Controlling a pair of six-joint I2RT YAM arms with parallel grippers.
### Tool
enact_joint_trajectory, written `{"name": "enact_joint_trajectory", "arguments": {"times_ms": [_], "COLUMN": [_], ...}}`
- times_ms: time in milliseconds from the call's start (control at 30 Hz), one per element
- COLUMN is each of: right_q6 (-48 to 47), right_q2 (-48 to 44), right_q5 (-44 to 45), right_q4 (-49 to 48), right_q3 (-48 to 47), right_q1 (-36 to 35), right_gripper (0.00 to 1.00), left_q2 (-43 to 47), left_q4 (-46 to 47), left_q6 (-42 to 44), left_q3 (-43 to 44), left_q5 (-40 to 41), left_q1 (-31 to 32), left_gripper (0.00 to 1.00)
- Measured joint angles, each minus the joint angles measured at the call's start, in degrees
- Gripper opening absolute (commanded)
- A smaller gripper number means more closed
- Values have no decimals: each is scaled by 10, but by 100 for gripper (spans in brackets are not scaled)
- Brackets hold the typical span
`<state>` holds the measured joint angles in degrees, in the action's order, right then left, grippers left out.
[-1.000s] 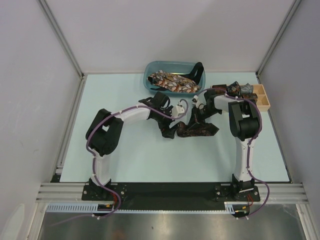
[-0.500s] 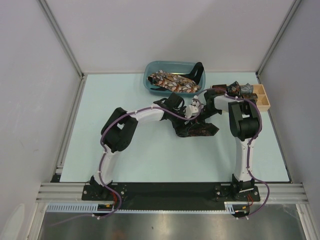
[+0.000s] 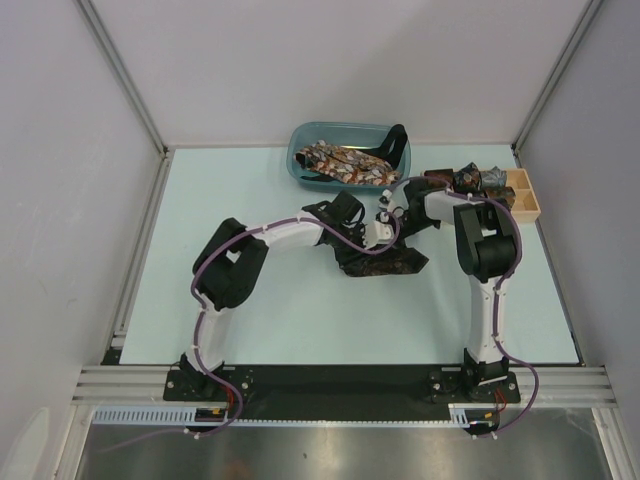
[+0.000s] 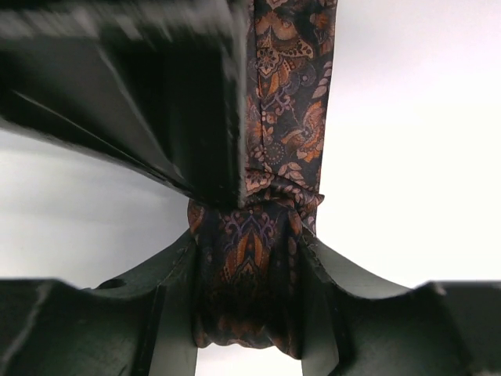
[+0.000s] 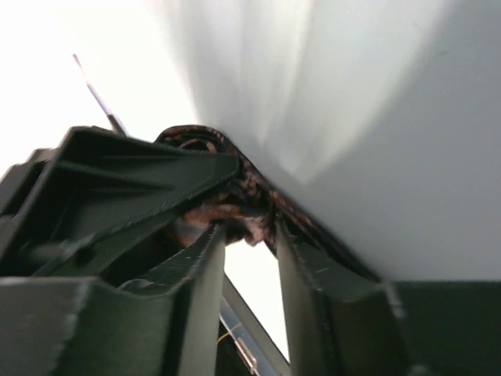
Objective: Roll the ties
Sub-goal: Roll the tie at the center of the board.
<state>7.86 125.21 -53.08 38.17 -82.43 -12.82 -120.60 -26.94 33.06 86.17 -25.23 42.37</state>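
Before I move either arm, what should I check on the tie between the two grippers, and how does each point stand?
1. Left gripper clamped on the dark paisley tie: ok, fabric fills the gap between its fingers.
2. Right gripper clear of the tie: cannot tell; its jaws stand apart, but fabric bunches at their tips.
3. Clearance between the two grippers: not ok, they sit very close together.
4. Tie rolled into a coil: not ok, a loose part lies spread on the table.
5. Tie clear of the blue bin: ok, it lies apart from the bin.
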Motion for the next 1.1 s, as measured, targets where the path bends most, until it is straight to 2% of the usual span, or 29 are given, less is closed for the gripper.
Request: {"name": "enact_joint_trajectory", "arguments": {"times_ms": [200,433,533,567,633,667,700,800,1033,1100], "right_q6": [-1,19,31,32,35,38,40,35,19,14], "right_q2": [-23,-36,-34,-33,-27,-24,-23,-23,-22,-22], "right_q5": [-32,-51,-49,-48,-46,-47,-47,-46,-28,-17], "right_q4": [15,-8,-18,-21,-25,-25,-25,-23,-5,1], "right_q3": [-1,19,23,23,23,23,23,23,23,23], "right_q1": [10,-20,-24,-24,-24,-24,-23,-23,-15,-6], "right_gripper": [45,44,35,23,12,3,0,0,0,0], "left_q2": [2,2,2,2,2,2,2,2,7,12], "left_q4": [-6,-6,-8,-8,-8,-9,-9,-8,-8,-9], "left_q6": [0,0,0,0,0,0,0,0,-2,-5], "left_q3": [-2,-2,-2,-2,-2,-2,-3,-3,-10,-17], "left_q5": [2,3,2,1,2,2,2,2,-10,-15], "left_q1": [0,0,0,0,0,0,0,0,-4,-9], "left_gripper": [40,41,42,43,44,45,47,53,84,89]}}
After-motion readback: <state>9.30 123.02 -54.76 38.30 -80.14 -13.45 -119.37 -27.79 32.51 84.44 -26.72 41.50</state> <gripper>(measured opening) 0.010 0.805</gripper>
